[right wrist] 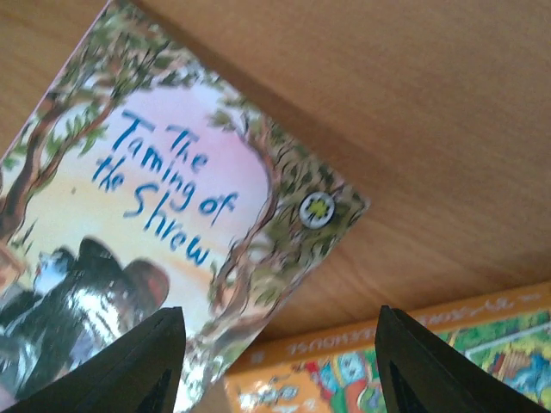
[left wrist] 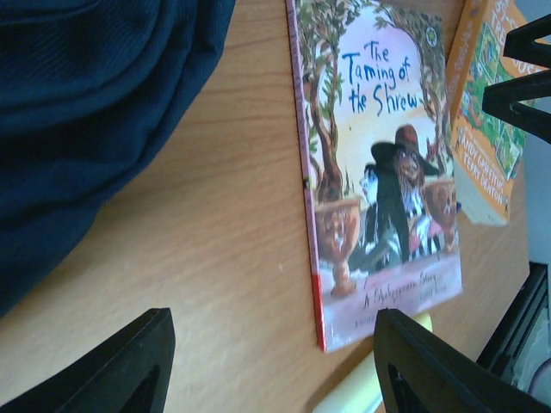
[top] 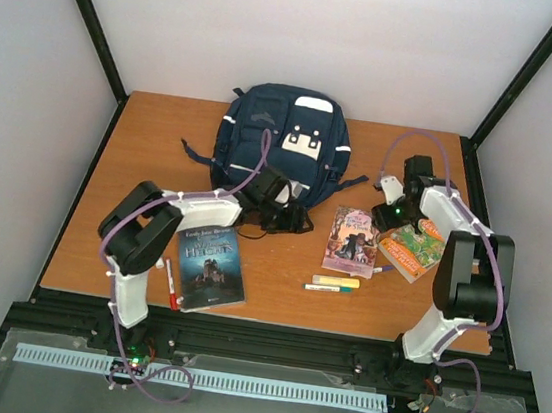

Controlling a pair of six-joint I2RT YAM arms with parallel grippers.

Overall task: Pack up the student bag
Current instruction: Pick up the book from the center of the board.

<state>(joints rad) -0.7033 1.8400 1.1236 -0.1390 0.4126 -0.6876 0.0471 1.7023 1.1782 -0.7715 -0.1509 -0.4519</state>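
The right hand (top: 388, 210) and the left hand (top: 288, 215) both stand part open, empty. The Taming of the Shrew paperback (top: 352, 240) lies just beneath and left of the right hand, the nearer one, its long axis running near-to-far. The student bag (top: 270, 135) lies well left of that hand, just beside the left hand.

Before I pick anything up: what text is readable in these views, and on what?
"The Taming of the Shrew": cover of the pink book.
"A Shakespeare Story": foot of that cover, faint.
Too blurred: lettering on the orange book.
Partly readable, "Heights": title on the dark blue book.
Nothing readable on the student bag.
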